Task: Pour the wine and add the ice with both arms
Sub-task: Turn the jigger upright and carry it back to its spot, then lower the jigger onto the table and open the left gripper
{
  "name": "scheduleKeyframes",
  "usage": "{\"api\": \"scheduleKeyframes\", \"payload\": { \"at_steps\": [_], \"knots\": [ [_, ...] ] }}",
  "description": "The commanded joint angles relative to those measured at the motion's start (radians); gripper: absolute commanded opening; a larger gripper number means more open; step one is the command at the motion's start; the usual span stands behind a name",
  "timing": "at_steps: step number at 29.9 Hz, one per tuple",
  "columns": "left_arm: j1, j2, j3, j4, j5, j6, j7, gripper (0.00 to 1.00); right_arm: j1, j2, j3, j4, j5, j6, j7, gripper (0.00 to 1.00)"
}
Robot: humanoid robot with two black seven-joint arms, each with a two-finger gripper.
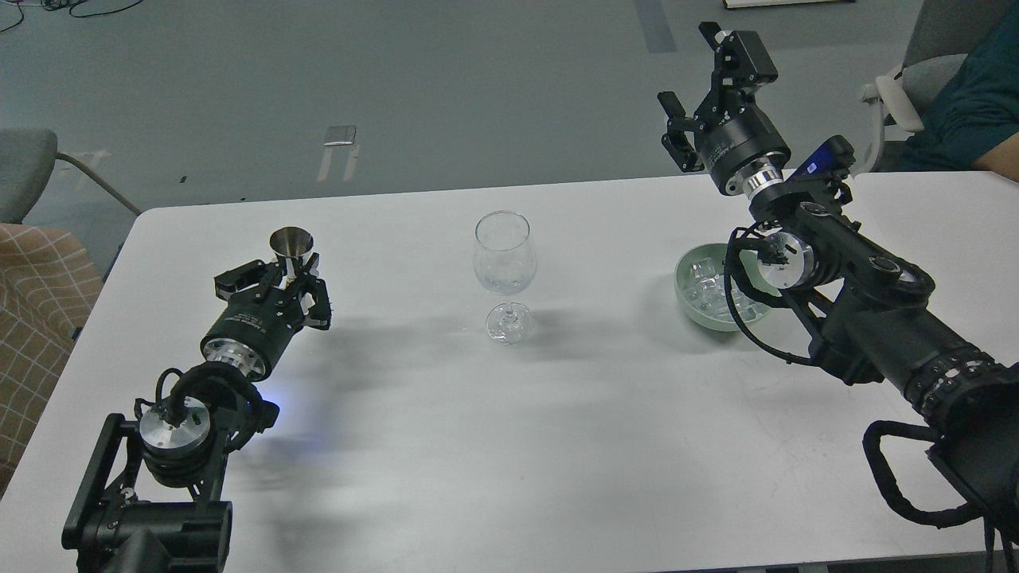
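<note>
A clear stemmed wine glass stands upright at the table's middle; any wine in it is too faint to make out. My left gripper is shut on a small steel measuring cup, held upright, low over the table to the glass's left. A pale green bowl to the glass's right holds several clear ice cubes. My right gripper is open and empty, raised high beyond the bowl, past the table's far edge. My right forearm covers the bowl's right side.
The white table spans the view. A grey chair and a checked cushion are at the left edge. A seated person and a chair are at the far right.
</note>
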Motion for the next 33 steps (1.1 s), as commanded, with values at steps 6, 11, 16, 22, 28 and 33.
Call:
{"api": "scheduleKeyframes", "payload": {
  "at_steps": [6,11,16,22,28,33],
  "knots": [
    [0.002,0.004,0.0,0.027,0.001,-0.016,-0.001,0.34,-0.005,0.0,0.0,0.002,0.0,0.0,0.0,1.0],
    [0.0,0.008,0.0,0.03,0.002,-0.015,0.001,0.36,-0.006,0.002,0.0,0.002,0.0,0.0,0.0,1.0],
    [0.002,0.01,0.0,0.031,0.002,-0.015,0.002,0.4,-0.009,0.0,0.0,0.003,0.0,0.0,0.0,1.0],
    [0.002,0.008,0.002,0.042,0.002,-0.015,0.002,0.44,-0.008,0.002,0.0,0.003,0.0,0.0,0.0,1.0],
    [0.0,0.01,0.002,0.051,0.004,-0.013,0.001,0.47,-0.009,0.0,0.0,0.003,0.0,0.0,0.0,1.0],
    [0.0,0.01,0.002,0.059,0.005,-0.015,0.002,0.47,-0.009,0.0,0.0,0.003,0.0,0.0,0.0,1.0]
  ]
}}
